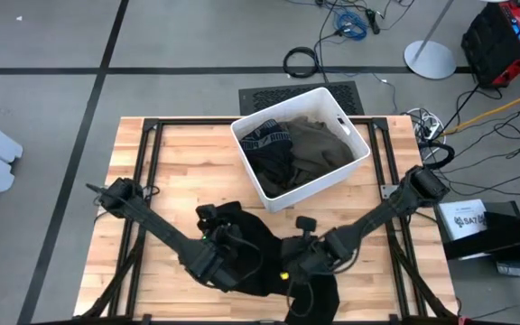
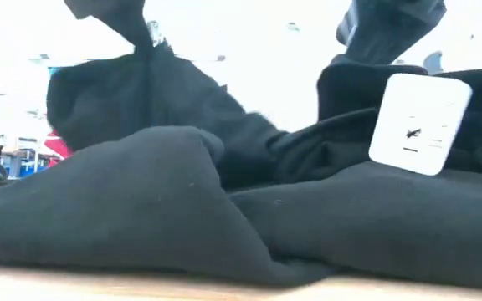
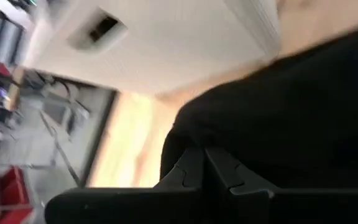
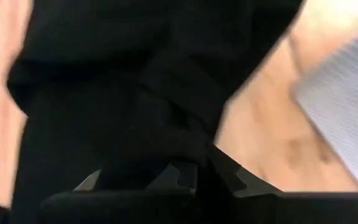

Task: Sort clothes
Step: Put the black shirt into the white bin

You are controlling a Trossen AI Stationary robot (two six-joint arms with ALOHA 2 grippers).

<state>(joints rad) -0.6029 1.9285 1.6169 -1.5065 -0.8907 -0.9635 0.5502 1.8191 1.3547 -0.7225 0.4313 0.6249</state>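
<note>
Both arms bear on the black garment [image 1: 264, 257] at the desk's near edge: the left gripper [image 3: 205, 163] is closed on a fold of it, and the right gripper [image 4: 194, 163] beside it looks clamped on cloth too. Risk: opposed pulls could drag the garment off that edge. The white bin [image 1: 350, 122] beyond both grippers already holds olive and dark clothes; the slatted wooden desk [image 1: 170, 162] stands on a grey floor strewn with cables.

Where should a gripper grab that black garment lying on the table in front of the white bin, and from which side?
Probably the raised fold of the black garment, taken from straight above: in the low view it humps up off the wooden table, offering bunched fabric to pinch, while its flat edges hug the wood. The left gripper already appears shut on such a fold; the right gripper sits against the cloth too.
</note>
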